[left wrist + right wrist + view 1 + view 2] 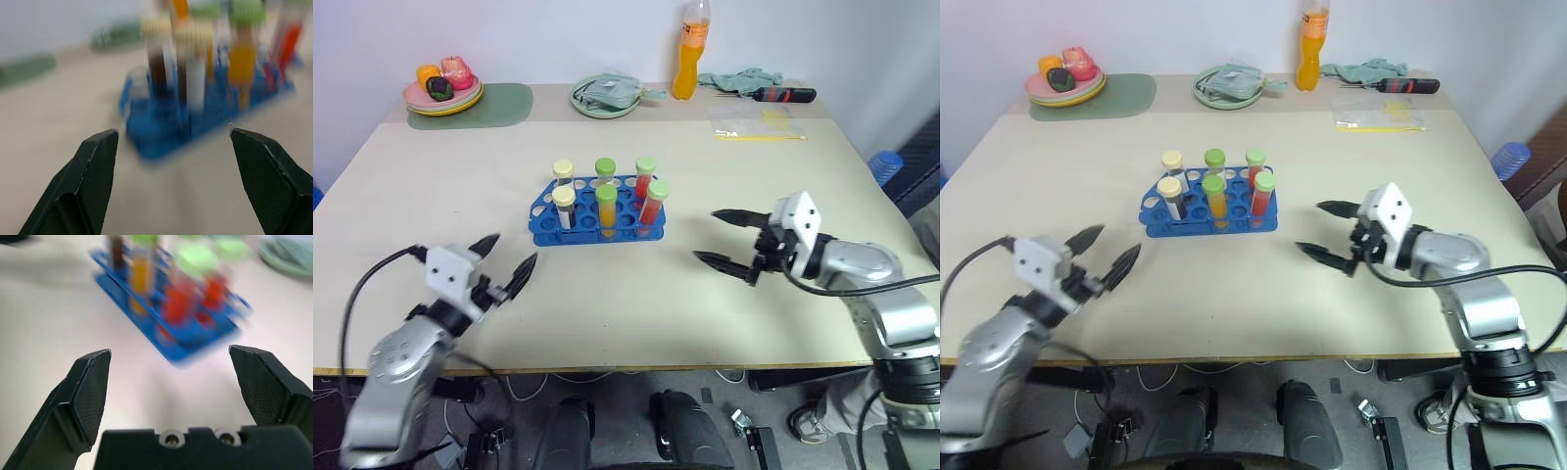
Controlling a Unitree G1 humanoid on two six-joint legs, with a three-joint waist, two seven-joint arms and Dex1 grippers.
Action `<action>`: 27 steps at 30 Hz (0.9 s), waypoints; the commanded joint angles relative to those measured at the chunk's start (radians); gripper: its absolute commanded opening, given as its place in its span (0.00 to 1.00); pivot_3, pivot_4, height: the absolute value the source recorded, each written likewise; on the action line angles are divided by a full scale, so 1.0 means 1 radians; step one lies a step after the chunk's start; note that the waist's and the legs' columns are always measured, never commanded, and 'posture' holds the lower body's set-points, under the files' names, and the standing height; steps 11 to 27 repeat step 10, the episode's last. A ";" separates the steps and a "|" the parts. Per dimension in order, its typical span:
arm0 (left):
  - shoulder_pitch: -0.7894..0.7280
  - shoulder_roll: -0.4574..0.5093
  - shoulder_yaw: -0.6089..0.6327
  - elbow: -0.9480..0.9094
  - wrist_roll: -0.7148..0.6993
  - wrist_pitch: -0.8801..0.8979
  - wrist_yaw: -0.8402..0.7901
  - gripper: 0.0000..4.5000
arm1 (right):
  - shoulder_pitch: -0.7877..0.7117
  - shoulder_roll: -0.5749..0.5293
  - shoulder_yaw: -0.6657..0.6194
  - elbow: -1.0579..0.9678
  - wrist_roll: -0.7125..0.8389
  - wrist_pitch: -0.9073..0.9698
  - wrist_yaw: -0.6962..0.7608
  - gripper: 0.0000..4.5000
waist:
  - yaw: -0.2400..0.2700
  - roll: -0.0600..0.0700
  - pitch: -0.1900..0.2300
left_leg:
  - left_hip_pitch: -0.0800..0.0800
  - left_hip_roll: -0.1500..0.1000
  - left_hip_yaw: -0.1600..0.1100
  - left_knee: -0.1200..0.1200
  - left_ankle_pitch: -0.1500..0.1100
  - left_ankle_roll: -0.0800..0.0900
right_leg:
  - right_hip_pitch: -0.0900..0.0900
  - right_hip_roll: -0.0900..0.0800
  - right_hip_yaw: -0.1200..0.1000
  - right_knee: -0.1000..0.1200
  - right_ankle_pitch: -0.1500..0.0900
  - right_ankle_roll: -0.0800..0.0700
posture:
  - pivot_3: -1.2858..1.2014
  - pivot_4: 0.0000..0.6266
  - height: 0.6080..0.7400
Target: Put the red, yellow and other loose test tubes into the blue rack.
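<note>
Nearest, the left tool point(506, 257) hangs over the counter's point(636, 294) front left part, fingers spread wide and holding nothing. The right tool point(722, 237) hovers across from it, also gaping and empty. Between them and a little farther off stands the blue rack point(592, 221), with six capped tubes point(606, 210) upright in its holes. The left wrist view adds that the two cream-capped tubes on that side hold dark liquid; the right wrist view faces the red ones. Beyond the rack, the head views show a fruit plate point(443, 95), a green dish point(605, 96), an orange bottle point(690, 54) and a screwdriver point(781, 94).
</note>
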 commanded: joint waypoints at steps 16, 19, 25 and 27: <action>0.039 0.032 0.051 -0.004 0.038 0.022 -0.051 0.83 | 0.040 -0.032 -0.062 0.104 -0.025 -0.062 0.031 0.95 | -0.005 0.000 0.000 | 0.001 0.001 0.001 0.000 0.000 0.000 | 0.000 0.001 0.001 0.000 0.000 0.000 | 0.52 0.24 1.00; 0.039 0.032 0.051 -0.004 0.038 0.022 -0.051 0.83 | 0.040 -0.032 -0.062 0.104 -0.025 -0.062 0.031 0.95 | -0.005 0.000 0.000 | 0.001 0.001 0.001 0.000 0.000 0.000 | 0.000 0.001 0.001 0.000 0.000 0.000 | 0.52 0.24 1.00; 0.039 0.032 0.051 -0.004 0.038 0.022 -0.051 0.83 | 0.040 -0.032 -0.062 0.104 -0.025 -0.062 0.031 0.95 | -0.005 0.000 0.000 | 0.001 0.001 0.001 0.000 0.000 0.000 | 0.000 0.001 0.001 0.000 0.000 0.000 | 0.52 0.24 1.00; 0.039 0.032 0.051 -0.004 0.038 0.022 -0.051 0.83 | 0.040 -0.032 -0.062 0.104 -0.025 -0.062 0.031 0.95 | -0.005 0.000 0.000 | 0.001 0.001 0.001 0.000 0.000 0.000 | 0.000 0.001 0.001 0.000 0.000 0.000 | 0.52 0.24 1.00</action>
